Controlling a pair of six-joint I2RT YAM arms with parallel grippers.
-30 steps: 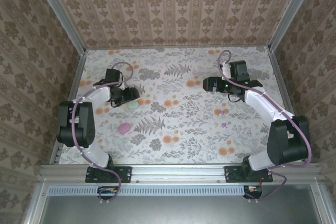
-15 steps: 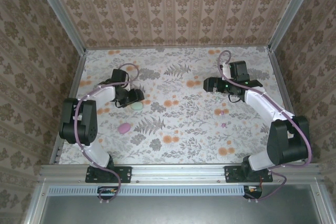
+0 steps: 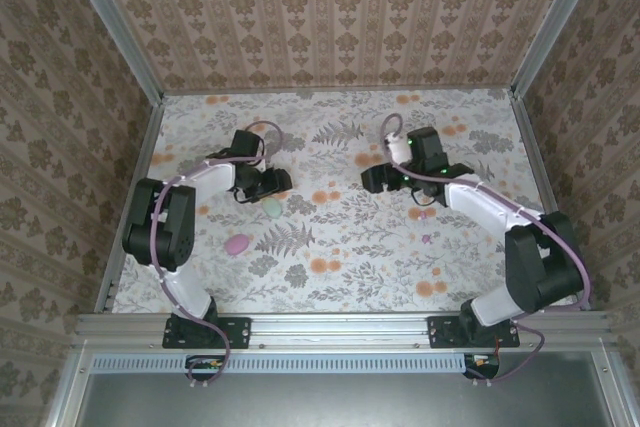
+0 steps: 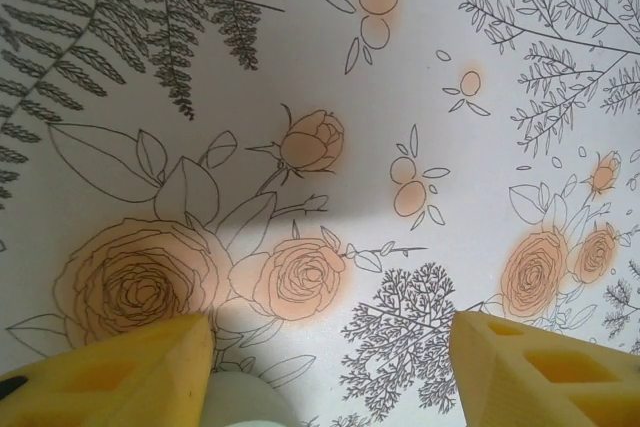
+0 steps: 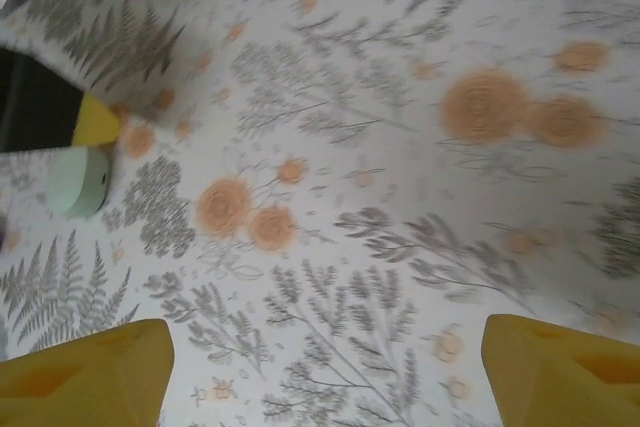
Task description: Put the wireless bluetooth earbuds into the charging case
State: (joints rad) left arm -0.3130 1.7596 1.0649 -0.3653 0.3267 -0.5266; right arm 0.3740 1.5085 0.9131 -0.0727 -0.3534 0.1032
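Note:
The mint-green charging case (image 3: 272,207) lies on the flowered table, just in front of my left gripper (image 3: 266,185). In the left wrist view the case (image 4: 238,403) rests against the inner side of the left yellow finger (image 4: 120,372). The other finger (image 4: 545,367) stands well apart from it, so my left gripper (image 4: 330,372) is partly open. My right gripper (image 3: 375,177) hovers near the table's middle, open (image 5: 325,377) with nothing between its fingers. It looks toward the case (image 5: 78,179). Two small purple earbuds (image 3: 420,212) (image 3: 428,238) lie under the right arm.
A pink oval object (image 3: 237,244) lies in front of the case toward the near left. Patterned walls close in the table on three sides, with metal posts at the back corners. A metal rail (image 3: 340,327) runs along the near edge.
My left gripper has moved right and the mint case has slid right with it. My right arm has swung left toward the table's middle, its fingers a little narrower.

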